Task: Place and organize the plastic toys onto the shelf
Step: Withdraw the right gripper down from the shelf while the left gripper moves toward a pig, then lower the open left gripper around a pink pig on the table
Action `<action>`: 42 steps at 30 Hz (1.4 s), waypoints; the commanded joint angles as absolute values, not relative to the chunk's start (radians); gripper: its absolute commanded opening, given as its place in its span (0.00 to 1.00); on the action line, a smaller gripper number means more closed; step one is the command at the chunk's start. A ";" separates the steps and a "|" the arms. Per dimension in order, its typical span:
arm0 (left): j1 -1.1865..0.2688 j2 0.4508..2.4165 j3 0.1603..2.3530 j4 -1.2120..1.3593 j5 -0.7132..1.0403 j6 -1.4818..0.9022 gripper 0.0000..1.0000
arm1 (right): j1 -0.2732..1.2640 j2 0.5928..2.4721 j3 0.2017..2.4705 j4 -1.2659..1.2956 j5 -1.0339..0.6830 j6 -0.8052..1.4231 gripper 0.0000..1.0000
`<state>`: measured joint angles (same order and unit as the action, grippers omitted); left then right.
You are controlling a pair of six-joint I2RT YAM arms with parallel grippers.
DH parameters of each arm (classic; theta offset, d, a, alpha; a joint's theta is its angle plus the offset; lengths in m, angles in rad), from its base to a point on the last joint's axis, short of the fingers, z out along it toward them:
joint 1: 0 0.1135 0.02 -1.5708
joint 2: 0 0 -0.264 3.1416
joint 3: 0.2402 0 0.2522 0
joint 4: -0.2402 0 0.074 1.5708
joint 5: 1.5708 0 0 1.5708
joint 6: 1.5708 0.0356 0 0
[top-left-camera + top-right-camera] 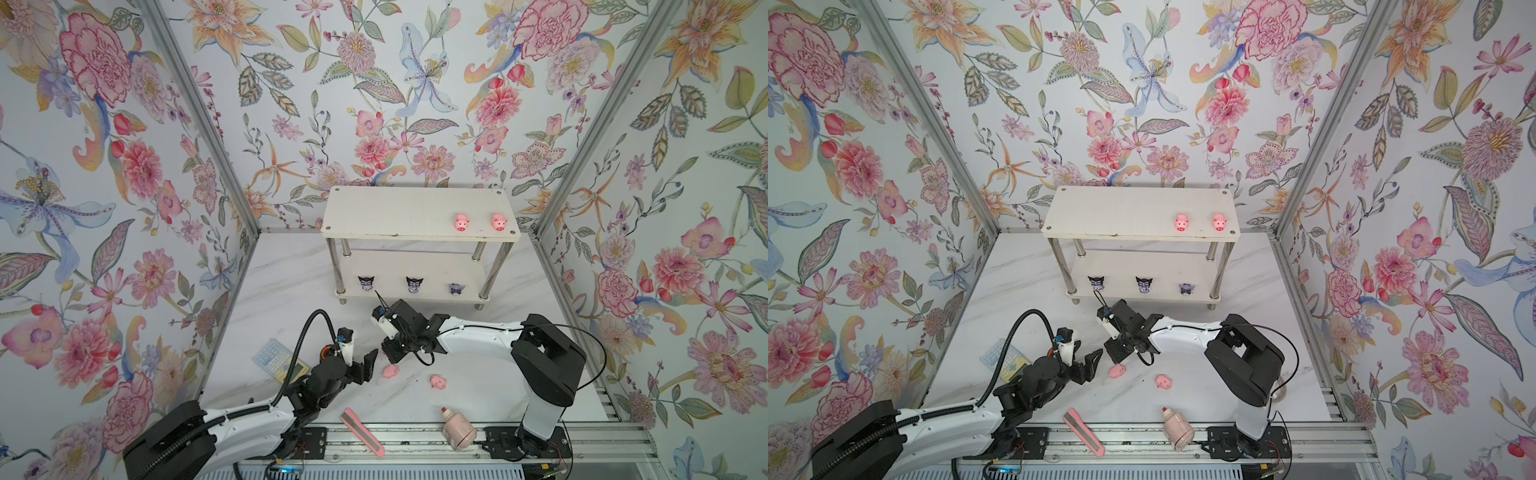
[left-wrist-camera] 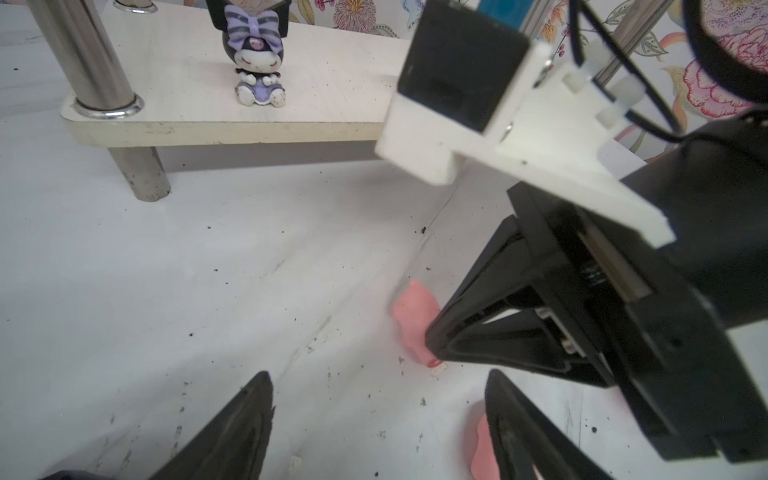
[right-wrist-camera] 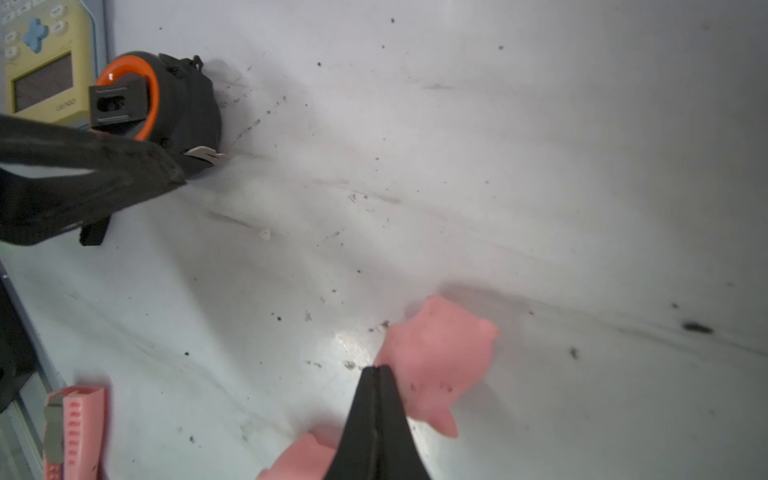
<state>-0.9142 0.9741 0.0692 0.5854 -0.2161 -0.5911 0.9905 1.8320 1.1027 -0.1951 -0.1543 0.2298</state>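
The white shelf (image 1: 395, 208) stands at the back, with two pink pigs (image 1: 461, 222) on its top board and three purple-white figures (image 1: 414, 285) on the lower board (image 2: 187, 116). Two more pigs lie on the table in both top views (image 1: 390, 370) (image 1: 1163, 381). My left gripper (image 1: 371, 368) (image 2: 378, 374) is open over bare table, just left of the nearer pig; a pink shape (image 2: 484, 449) shows behind one finger. My right gripper (image 3: 376, 368) (image 1: 386, 358) is shut and empty, its tips against the side of a pig (image 3: 440, 357) (image 2: 415, 316).
A pink box cutter (image 1: 361, 432) and a pale pink bottle (image 1: 457, 430) lie at the front edge. A black and orange tape measure (image 3: 166, 108) and a yellow keypad device (image 1: 282, 361) sit to the left of my left gripper. The two grippers are close together.
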 commanded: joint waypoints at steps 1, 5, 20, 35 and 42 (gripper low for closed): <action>-0.902 0.965 0.086 0.586 -0.227 -0.577 0.81 | 1.013 1.883 1.142 -0.199 -0.179 0.244 0.00; -0.902 0.964 0.087 0.579 -0.228 -0.576 0.81 | 1.014 1.876 1.172 -0.197 -0.198 0.252 0.00; -0.902 1.053 0.123 0.625 -0.142 -0.539 0.90 | 0.940 1.486 1.013 -0.198 0.038 0.240 0.00; -0.901 1.455 0.319 0.651 -0.134 -0.564 0.72 | 0.855 1.316 0.828 -0.160 0.041 0.283 0.00; -0.891 1.544 0.376 0.635 -0.123 -0.575 0.55 | 0.827 1.270 0.766 -0.138 0.025 0.291 0.00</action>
